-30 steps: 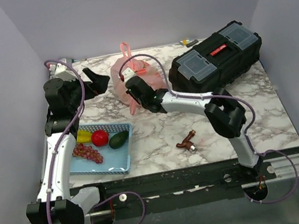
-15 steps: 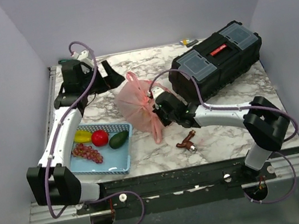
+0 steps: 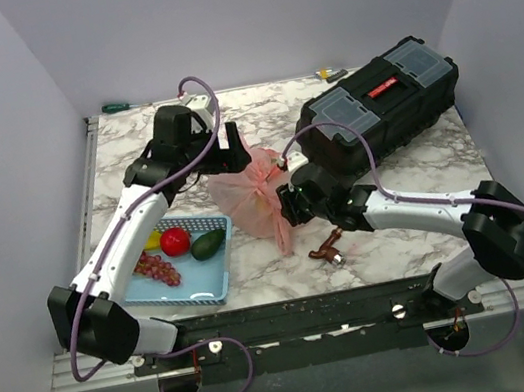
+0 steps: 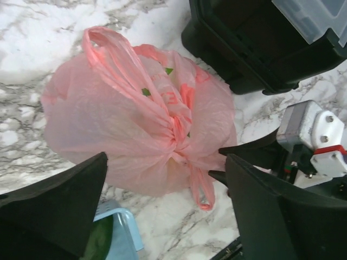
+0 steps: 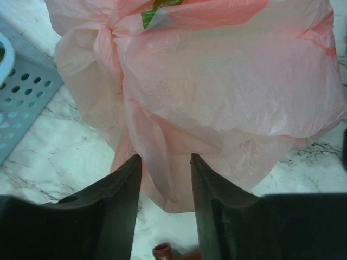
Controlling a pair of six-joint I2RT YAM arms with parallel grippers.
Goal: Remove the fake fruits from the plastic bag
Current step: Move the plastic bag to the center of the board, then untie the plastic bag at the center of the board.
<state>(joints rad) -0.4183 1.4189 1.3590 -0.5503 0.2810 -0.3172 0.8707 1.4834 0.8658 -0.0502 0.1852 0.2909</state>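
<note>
You brought both arms to the translucent pink plastic bag: left end effector wide over its knot, right end effector narrowly parted around a fold, apparently to steady it.

One pink bag, one black toolbox, one blue basket. One red fruit, one yellow fruit, one avocado, one grape bunch. One screwdriver.

Blocked right of plastic bag by black toolbox, near-left by blue basket, in front by small brown piece. Open over bare table behind.
</note>
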